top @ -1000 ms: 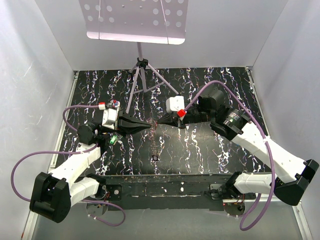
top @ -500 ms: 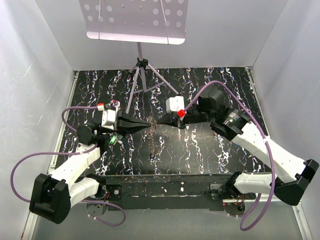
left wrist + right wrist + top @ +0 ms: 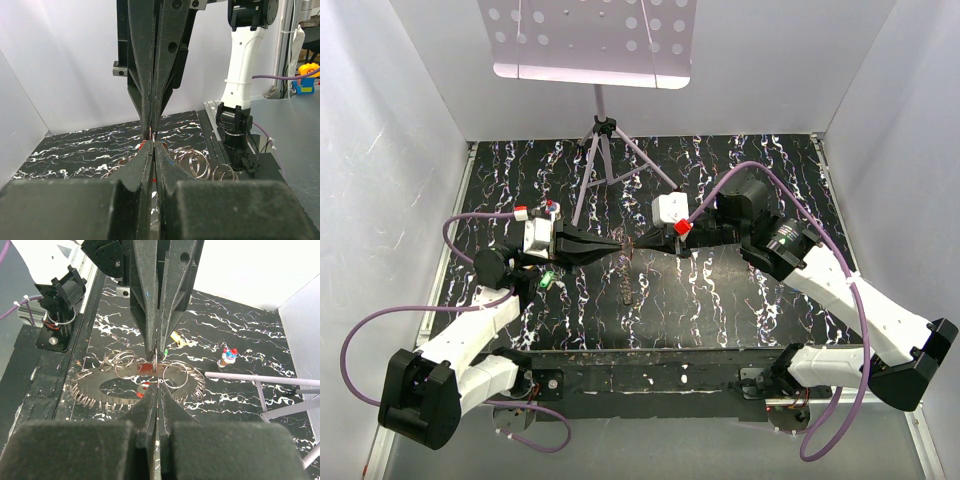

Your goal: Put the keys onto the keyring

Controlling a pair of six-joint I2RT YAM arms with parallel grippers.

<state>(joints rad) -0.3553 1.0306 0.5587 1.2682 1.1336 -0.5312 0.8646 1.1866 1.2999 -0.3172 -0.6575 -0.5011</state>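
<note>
The keyring point(image 3: 100, 385) is a wide flat grey ring with a toothed fringe and several small wire rings; in the top view the keyring point(image 3: 627, 285) hangs below both tips. My left gripper point(image 3: 618, 247) and right gripper point(image 3: 640, 243) meet tip to tip above the mat. In the right wrist view my left gripper point(image 3: 158, 359) is shut on one thin wire ring of it. My right gripper point(image 3: 158, 384) is shut on a thin piece showing red at its tip, seemingly a red key. A yellow key point(image 3: 177, 338) and a green key point(image 3: 165, 352) lie beyond.
The music stand's tripod point(image 3: 605, 150) stands at the back centre, one leg point(image 3: 260, 379) near the keyring's right side. A small cluster of red, blue and cream heads point(image 3: 228, 356) lies on the black marbled mat point(image 3: 740, 290). White walls close in three sides.
Both grippers stayed shut and tip to tip, the left edging slightly left. The keyring beneath them still hangs under the tips.
</note>
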